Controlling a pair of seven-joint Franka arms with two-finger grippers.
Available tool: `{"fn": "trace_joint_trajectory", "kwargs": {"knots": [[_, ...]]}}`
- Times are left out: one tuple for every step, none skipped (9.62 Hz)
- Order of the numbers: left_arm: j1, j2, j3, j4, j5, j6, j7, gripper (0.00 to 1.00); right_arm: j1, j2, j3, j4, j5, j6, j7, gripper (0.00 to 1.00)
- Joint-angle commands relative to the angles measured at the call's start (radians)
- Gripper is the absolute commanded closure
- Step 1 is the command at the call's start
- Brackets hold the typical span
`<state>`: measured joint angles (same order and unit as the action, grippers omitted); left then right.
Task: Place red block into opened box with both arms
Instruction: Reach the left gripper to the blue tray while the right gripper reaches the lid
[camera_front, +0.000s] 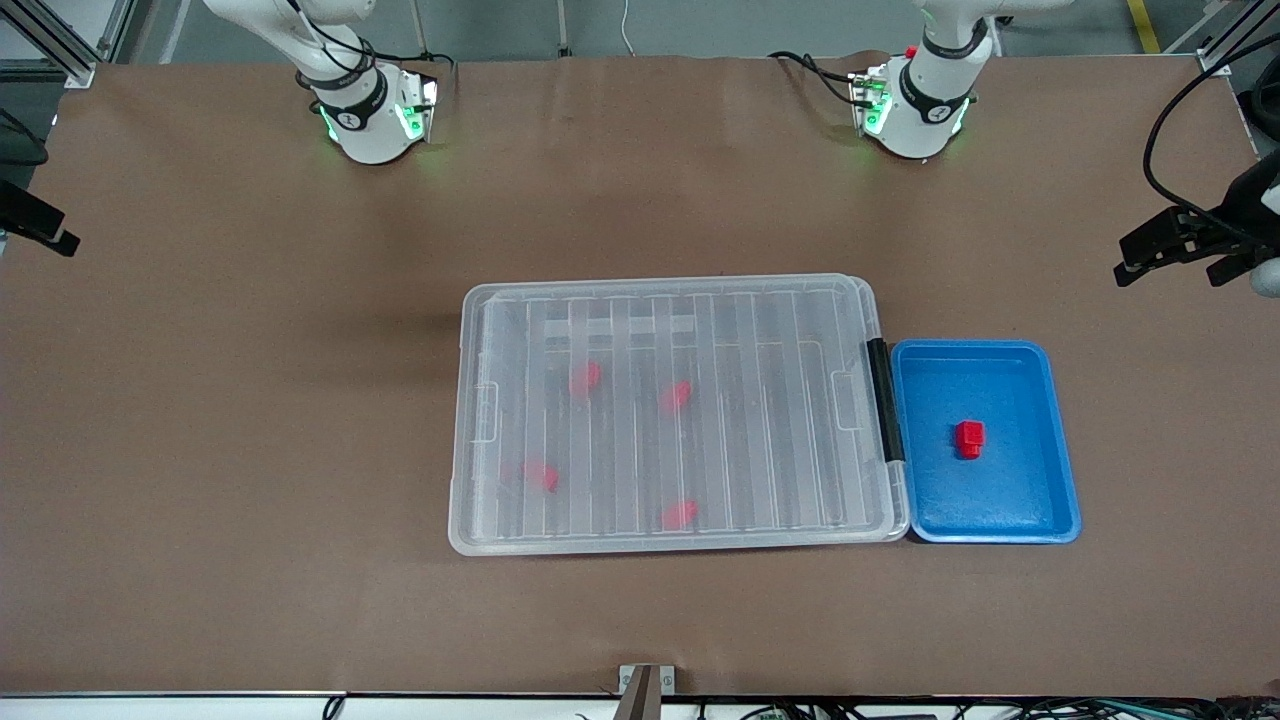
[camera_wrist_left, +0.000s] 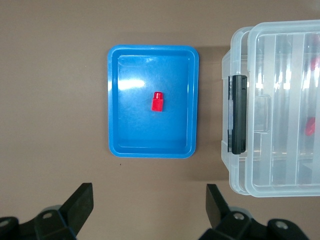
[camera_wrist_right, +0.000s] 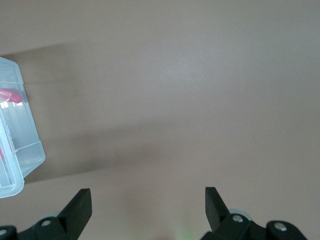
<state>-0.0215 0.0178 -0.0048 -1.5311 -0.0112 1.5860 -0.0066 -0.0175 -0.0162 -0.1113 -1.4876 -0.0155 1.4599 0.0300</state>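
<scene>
The red block (camera_front: 969, 438) (camera_wrist_left: 158, 101) lies alone in a small blue tray (camera_front: 1040, 380) (camera_wrist_left: 117, 100). Beside the tray sits the clear box (camera_front: 760, 420) (camera_wrist_left: 280, 175) with its ribbed lid down and a black clip (camera_front: 886, 400) (camera_wrist_left: 238, 115) on the end that faces the tray. Several more red blocks (camera_front: 586, 378) show blurred through the lid. My left gripper (camera_wrist_left: 150, 200) hangs open high over bare table next to the tray. My right gripper (camera_wrist_right: 148, 200) is open and empty, high over bare table off the box's (camera_wrist_right: 15, 165) end toward the right arm.
Brown table surface (camera_front: 250, 450) surrounds the box and tray. Both arm bases (camera_front: 365, 110) (camera_front: 915, 105) stand along the table's edge farthest from the front camera. Black cables (camera_front: 1175, 100) hang at the left arm's end.
</scene>
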Motion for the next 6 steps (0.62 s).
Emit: {"fn": "trace_joint_trajectory", "kwargs": {"knots": [[0.005,0.005,-0.004,-0.017,0.002,-0.006,0.008,0.01,-0.012,0.002,0.009,0.010,0.005,-0.007,0.004,0.00],[0.005,0.007,-0.004,-0.009,0.003,-0.004,0.007,0.01,-0.012,0.002,0.009,0.010,0.003,-0.007,0.004,0.00],[0.005,0.007,-0.003,-0.006,0.002,-0.004,-0.010,0.01,-0.012,0.004,0.009,0.010,0.005,-0.007,0.004,0.00],[0.005,0.007,-0.003,-0.006,0.007,-0.004,-0.024,0.01,-0.004,0.007,0.012,0.012,0.014,-0.007,0.004,0.00],[0.005,0.007,-0.003,-0.006,0.011,-0.004,-0.039,0.01,0.016,0.015,0.021,0.012,0.037,-0.007,0.004,0.00],[0.006,0.005,-0.001,0.017,0.005,-0.004,-0.024,0.01,0.081,0.040,0.034,0.017,0.042,-0.006,0.017,0.00]]}}
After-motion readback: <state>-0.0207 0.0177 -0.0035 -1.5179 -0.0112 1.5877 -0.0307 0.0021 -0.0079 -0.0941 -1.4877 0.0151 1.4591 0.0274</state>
